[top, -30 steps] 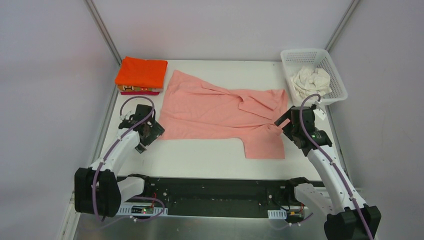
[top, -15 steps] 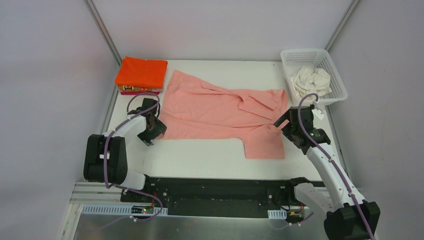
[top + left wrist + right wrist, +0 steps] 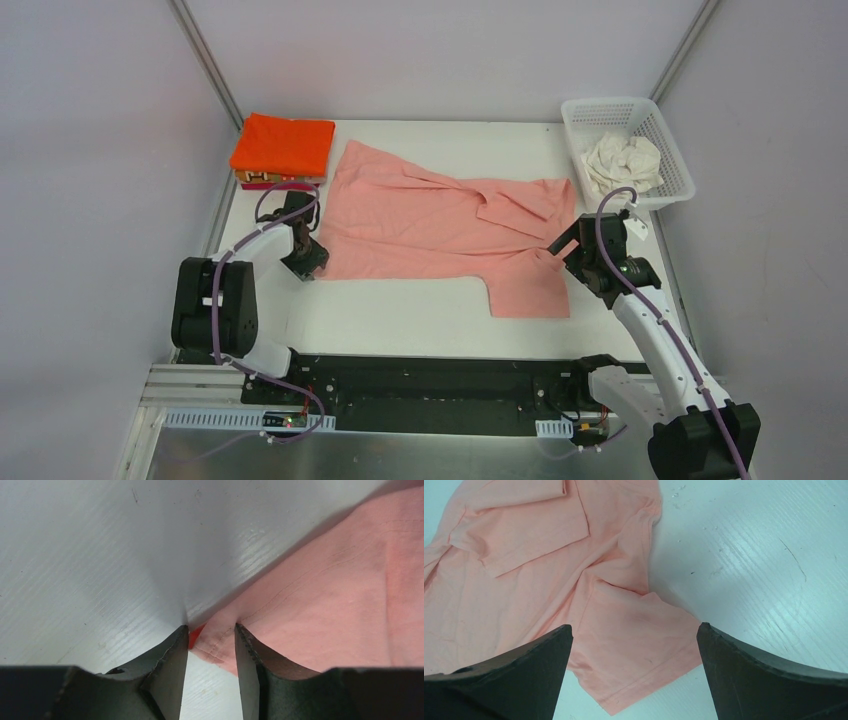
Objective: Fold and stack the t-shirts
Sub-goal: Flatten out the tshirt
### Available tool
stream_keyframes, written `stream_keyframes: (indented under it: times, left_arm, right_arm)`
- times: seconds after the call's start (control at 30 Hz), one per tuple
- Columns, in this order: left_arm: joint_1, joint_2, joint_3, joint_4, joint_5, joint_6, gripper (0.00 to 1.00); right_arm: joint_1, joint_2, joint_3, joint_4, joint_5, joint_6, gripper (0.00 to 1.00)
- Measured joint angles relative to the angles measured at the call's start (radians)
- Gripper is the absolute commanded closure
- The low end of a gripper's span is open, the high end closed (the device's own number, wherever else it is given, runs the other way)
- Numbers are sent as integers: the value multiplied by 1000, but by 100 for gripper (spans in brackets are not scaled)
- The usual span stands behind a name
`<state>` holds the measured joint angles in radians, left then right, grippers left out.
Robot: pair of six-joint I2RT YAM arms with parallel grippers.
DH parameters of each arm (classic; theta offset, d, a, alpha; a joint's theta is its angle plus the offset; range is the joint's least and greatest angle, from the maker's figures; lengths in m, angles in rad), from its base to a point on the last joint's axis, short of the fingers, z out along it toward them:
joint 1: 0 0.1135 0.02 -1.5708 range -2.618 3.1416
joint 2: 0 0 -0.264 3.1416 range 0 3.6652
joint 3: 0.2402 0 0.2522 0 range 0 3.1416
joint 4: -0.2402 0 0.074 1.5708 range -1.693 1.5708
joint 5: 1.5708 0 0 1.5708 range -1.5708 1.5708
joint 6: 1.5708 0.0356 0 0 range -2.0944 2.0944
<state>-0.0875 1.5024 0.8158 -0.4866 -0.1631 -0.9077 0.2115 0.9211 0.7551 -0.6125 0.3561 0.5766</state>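
A salmon pink t-shirt (image 3: 440,225) lies spread and rumpled across the middle of the table. My left gripper (image 3: 312,262) is down at its near left corner. In the left wrist view the hemmed corner (image 3: 220,642) sits between the fingertips of that gripper (image 3: 211,628); the jaws are narrowed, with a gap still showing. My right gripper (image 3: 565,248) stands wide open just above the shirt's right sleeve (image 3: 639,650), which lies between its jaws (image 3: 635,627). A folded orange t-shirt (image 3: 283,145) tops a stack at the back left.
A white lattice basket (image 3: 672,160) at the back right holds a crumpled cream-white t-shirt (image 3: 622,162). Grey walls close in the left and right sides. Bare table (image 3: 400,310) lies between the shirt and the arm bases.
My left arm has swung in to the shirt's near left corner and its jaws have narrowed around the hem. The right arm has shifted only slightly.
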Motion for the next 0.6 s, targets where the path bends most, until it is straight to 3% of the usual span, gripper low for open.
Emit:
stream_keyframes:
  times: [0.1, 0.13, 0.17, 0.4, 0.6]
  left_arm:
    - [5, 20, 16, 5, 17, 2, 73]
    - [5, 25, 21, 6, 22, 3, 81]
    - [5, 32, 27, 10, 29, 4, 99]
    - [4, 41, 31, 54, 58, 10, 100]
    - [4, -45, -45, 73, -16, 15, 100]
  right_arm:
    - [0, 0, 0, -3, 0, 0, 0]
    - [0, 0, 0, -3, 0, 0, 0]
    - [0, 0, 0, -4, 2, 0, 0]
    - [0, 0, 0, -21, 21, 3, 1]
    - [0, 0, 0, -97, 33, 26, 1]
